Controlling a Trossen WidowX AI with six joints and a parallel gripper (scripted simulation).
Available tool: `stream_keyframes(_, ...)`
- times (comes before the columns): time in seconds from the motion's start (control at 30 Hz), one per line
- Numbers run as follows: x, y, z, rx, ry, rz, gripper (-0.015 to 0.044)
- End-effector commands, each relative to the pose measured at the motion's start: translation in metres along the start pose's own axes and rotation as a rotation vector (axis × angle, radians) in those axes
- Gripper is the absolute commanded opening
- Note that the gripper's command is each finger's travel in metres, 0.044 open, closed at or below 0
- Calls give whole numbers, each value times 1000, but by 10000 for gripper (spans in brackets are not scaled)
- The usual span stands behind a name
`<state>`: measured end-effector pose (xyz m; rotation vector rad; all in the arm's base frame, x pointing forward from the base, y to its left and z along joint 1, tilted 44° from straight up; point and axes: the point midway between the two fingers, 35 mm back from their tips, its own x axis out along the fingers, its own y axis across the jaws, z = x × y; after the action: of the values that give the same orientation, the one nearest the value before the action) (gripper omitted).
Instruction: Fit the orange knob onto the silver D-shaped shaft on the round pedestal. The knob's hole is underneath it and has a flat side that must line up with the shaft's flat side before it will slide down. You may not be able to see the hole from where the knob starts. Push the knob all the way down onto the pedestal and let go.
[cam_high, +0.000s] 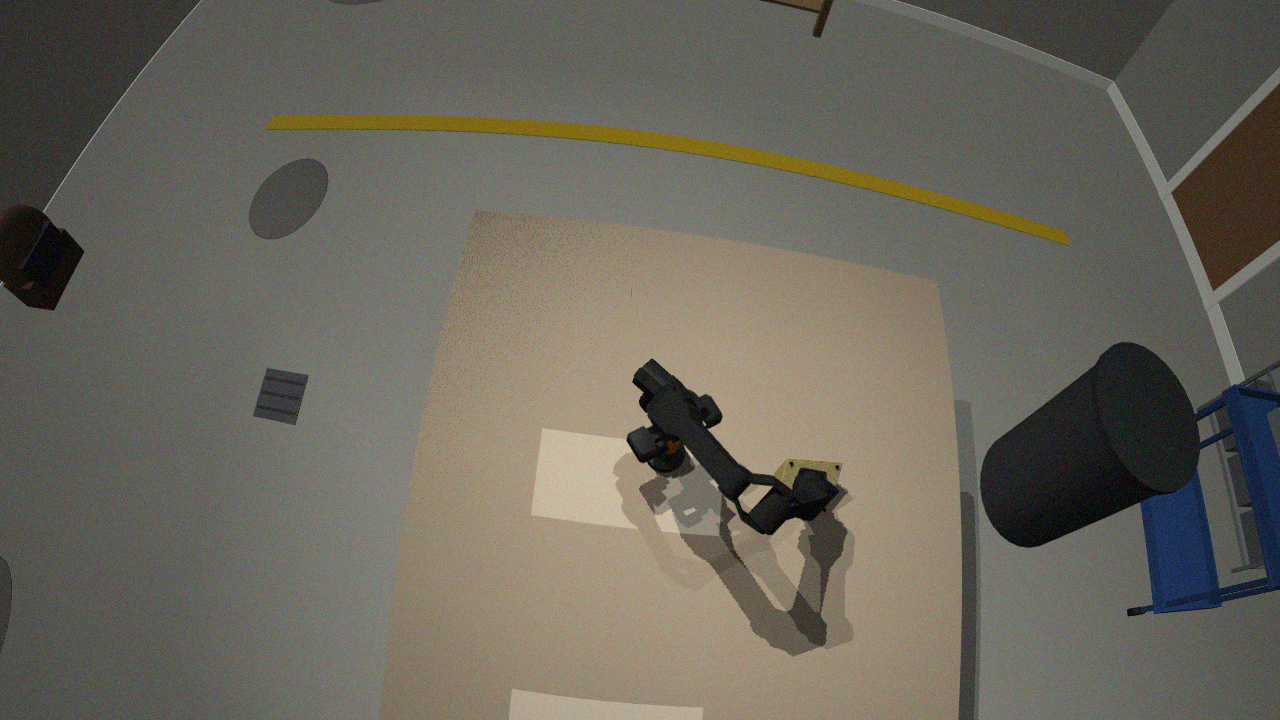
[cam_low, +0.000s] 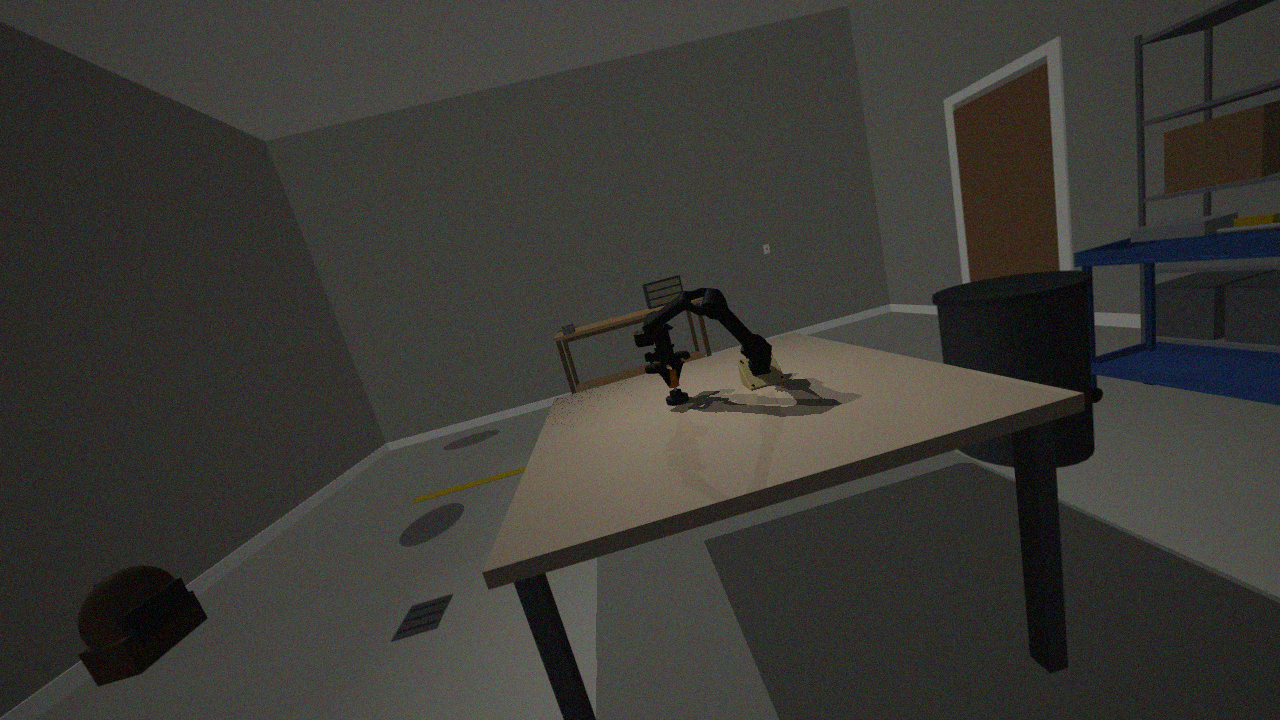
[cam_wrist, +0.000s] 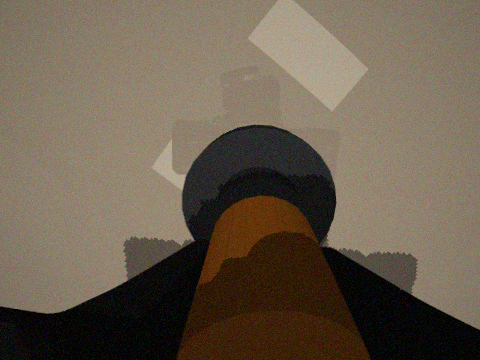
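Note:
The orange knob (cam_high: 671, 445) (cam_low: 674, 379) (cam_wrist: 265, 215) is upright between the black fingers of my gripper (cam_low: 673, 374) (cam_wrist: 263, 255), which is shut on it. The dark round pedestal (cam_high: 663, 465) (cam_low: 677, 399) (cam_wrist: 260, 145) stands on the table directly below. In the wrist view the knob's lower end overlaps the pedestal's raised middle. In the exterior view the knob's bottom is at or just above the pedestal's top; I cannot tell whether any gap is left. The silver shaft, its flat side and the knob's hole are hidden.
The arm's base sits on a pale yellow bracket (cam_high: 799, 464) (cam_low: 748, 375) on the tan table (cam_high: 554, 340) (cam_low: 572, 501), to the right of the pedestal. Shadows and bright patches lie across the table top. A large dark bin (cam_high: 1056, 456) (cam_low: 1011, 349) stands off the table's right side.

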<state>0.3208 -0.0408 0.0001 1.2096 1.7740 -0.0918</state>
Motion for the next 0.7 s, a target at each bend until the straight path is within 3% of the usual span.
stream_keyframes(0.0,1,1,1,-7,-2,2,0)
stream_keyframes(0.33,-4,1,1,-16,-2,2,0)
stream_keyframes(0.67,-1,0,0,-216,-2,1,0)
